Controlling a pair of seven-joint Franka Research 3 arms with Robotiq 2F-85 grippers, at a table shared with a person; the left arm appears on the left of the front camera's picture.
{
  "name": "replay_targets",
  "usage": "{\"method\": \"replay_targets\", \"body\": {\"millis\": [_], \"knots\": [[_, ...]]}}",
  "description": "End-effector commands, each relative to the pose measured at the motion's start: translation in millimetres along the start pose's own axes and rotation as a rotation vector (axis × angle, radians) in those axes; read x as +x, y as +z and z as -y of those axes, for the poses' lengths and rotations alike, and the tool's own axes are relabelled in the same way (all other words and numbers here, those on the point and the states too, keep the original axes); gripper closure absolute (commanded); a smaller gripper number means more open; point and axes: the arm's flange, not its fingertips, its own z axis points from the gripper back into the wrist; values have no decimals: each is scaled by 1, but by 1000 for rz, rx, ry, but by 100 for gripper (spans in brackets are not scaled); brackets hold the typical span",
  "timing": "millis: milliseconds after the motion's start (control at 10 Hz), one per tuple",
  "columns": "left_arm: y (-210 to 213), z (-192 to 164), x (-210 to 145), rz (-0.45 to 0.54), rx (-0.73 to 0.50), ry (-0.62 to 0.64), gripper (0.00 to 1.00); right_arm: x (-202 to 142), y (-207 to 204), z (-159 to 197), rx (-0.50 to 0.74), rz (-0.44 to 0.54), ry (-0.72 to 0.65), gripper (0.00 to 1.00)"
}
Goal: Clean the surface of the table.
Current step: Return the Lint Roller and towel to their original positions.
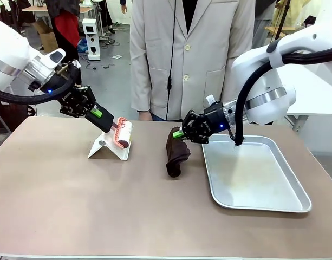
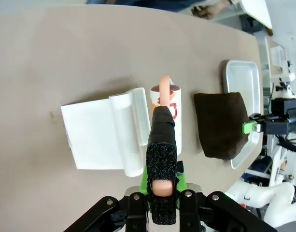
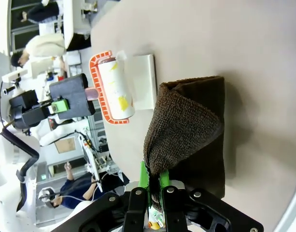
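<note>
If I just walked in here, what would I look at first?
Probably the left fingers shut on the handle of a white lint roller with an orange frame, left of the middle of the wide brownish table. Beside it, the right fingers pinch a dark brown cloth by its top so that it hangs down to the tabletop. A shiny silver metal tray lies to the right.

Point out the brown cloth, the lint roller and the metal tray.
brown cloth [image 1: 176, 154]: front view, hanging middle.
lint roller [image 1: 124, 135]: front view, roll's paper.
metal tray [image 1: 263, 208]: front view, near rim.
</note>
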Motion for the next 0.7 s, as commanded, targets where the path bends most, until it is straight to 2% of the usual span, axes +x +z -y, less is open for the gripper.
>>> {"method": "replay_targets", "body": {"millis": [0, 100, 200, 600], "knots": [[-10, 5, 2, 5, 31, 68, 78, 2, -9, 5, 6, 41, -69, 91], [-11, 5, 3, -4, 34, 79, 78, 7, -12, 9, 17, 37, -103, 91], [-11, 4, 3, -19, 35, 80, 78, 1, -1, 4, -6, 10, -18, 91], [-17, 1, 8, -96, 97, 82, 78, 1, -1, 4, -6, 10, -18, 91]]}}
